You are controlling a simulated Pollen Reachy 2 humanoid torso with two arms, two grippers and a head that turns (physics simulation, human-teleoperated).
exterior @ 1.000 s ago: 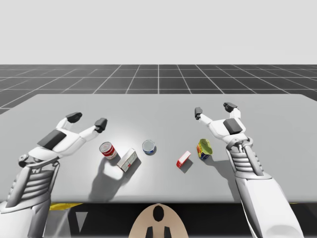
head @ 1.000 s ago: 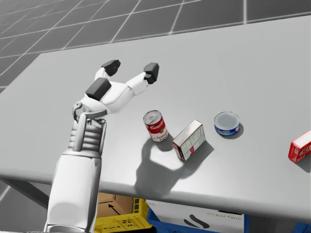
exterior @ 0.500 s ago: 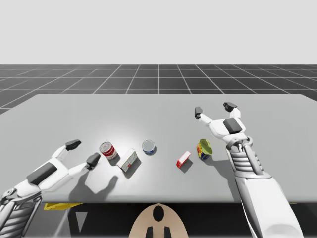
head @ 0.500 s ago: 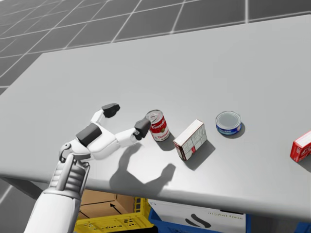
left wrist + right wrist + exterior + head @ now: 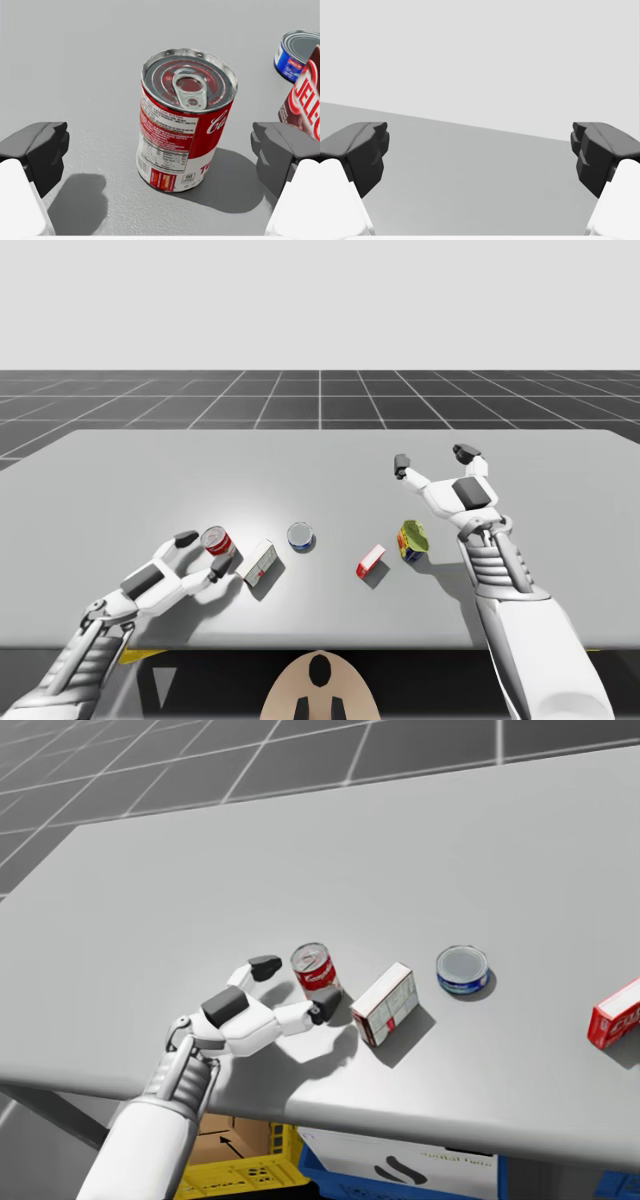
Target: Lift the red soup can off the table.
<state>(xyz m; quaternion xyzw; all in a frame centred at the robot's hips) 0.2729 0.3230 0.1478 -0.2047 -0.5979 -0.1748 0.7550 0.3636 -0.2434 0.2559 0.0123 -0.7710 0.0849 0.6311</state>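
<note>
The red soup can (image 5: 185,120) stands upright on the grey surface (image 5: 320,470), near its front edge on my left side. It sits between the fingers (image 5: 40,150) of my left gripper (image 5: 204,552). The fingers are spread wide, one on each side of the can, with bare surface showing between each finger and the can. The gripper is released and neither finger touches the can. The can's label is red above and white below, with white script on the red part and a panel of small black print on the side facing the wrist camera. Its silver lid has a ring-pull.

Just beside the can lies a white box (image 5: 257,562) with red print. One finger of my left gripper is between the can and this box. In the left wrist view the box shows large white letters on dark red. A flat blue can (image 5: 301,536) with a silver lid stands past the box. Further right are a small red box (image 5: 370,561) and a yellow and green can (image 5: 411,539).

My right gripper (image 5: 433,457) hangs above the surface, well apart from the soup can. Its fingers are spread and hold nothing.
</note>
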